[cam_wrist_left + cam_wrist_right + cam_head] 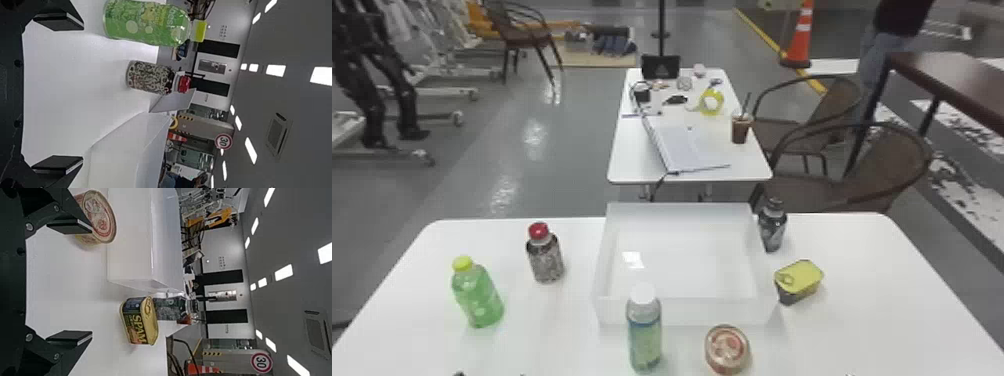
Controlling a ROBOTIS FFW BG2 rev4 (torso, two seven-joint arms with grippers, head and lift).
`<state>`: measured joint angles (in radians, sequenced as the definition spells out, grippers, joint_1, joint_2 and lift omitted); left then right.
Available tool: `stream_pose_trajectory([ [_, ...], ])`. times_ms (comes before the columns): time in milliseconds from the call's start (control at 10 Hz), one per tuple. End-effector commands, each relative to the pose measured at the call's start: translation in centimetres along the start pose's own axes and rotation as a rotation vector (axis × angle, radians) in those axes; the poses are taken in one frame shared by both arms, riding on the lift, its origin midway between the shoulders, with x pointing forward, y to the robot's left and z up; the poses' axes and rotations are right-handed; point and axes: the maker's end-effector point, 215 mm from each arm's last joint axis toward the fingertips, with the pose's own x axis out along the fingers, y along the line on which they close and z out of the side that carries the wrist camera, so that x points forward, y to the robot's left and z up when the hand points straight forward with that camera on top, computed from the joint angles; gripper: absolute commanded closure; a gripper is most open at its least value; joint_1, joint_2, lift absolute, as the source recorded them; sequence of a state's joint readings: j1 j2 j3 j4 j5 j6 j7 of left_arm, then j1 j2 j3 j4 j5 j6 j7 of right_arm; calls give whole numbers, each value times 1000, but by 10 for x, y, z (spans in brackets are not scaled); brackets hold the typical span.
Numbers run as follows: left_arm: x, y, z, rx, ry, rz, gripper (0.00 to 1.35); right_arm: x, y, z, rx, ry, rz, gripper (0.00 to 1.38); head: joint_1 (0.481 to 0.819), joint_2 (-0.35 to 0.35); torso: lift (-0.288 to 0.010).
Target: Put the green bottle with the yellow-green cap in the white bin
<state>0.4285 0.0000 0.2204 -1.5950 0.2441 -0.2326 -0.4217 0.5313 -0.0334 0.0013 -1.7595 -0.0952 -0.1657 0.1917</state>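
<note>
The green bottle with the yellow-green cap (478, 295) stands upright on the left part of the table, apart from the white bin (682, 311) at the centre. Dark tips of my left gripper (489, 374) just show at the bottom edge, nearer than that bottle. In the left wrist view my left gripper (80, 93) is open with nothing between its fingers, and the green bottle (147, 22) stands beyond them, off to one side. My right gripper (88, 282) is open and holds nothing, with a round can and a yellow-lidded can in front of it.
A red-capped bottle (546, 255) stands between the green bottle and the bin. Close before the bin are a white-capped bottle (645, 332) and a round can (727, 349). Right of the bin are a dark bottle (772, 227) and a yellow-lidded can (798, 281).
</note>
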Motion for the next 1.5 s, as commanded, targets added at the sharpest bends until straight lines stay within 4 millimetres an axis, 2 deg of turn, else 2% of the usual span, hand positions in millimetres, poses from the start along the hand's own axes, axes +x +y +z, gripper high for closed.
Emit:
stream_pose_trajectory([
  [0, 20, -1, 5, 7, -7, -6, 104, 1, 2, 0, 4, -1, 2, 329, 549, 0, -100],
  [200, 47, 8, 14, 49, -10, 11, 108, 2, 2, 1, 2, -2, 4, 329, 549, 0, -100],
  [400, 51, 36, 18, 94, -7, 120, 108, 3, 3, 1, 3, -4, 6, 329, 549, 0, -100],
  [500, 53, 48, 15, 75, -4, 178, 107, 3, 3, 0, 5, -1, 5, 329, 549, 0, -100],
  [700, 73, 49, 16, 54, -16, 193, 108, 3, 4, 0, 10, -2, 3, 329, 549, 0, -100],
  [900, 105, 44, 28, 36, -42, 208, 108, 4, 4, 0, 10, -2, 3, 329, 549, 0, -100],
  [1200, 129, 71, 49, 109, -44, 343, 108, 5, 4, 0, 11, -4, 5, 329, 549, 0, -100],
  [1400, 134, 88, 45, 102, -32, 414, 108, 7, 6, 1, 12, -6, 15, 329, 549, 0, -100],
])
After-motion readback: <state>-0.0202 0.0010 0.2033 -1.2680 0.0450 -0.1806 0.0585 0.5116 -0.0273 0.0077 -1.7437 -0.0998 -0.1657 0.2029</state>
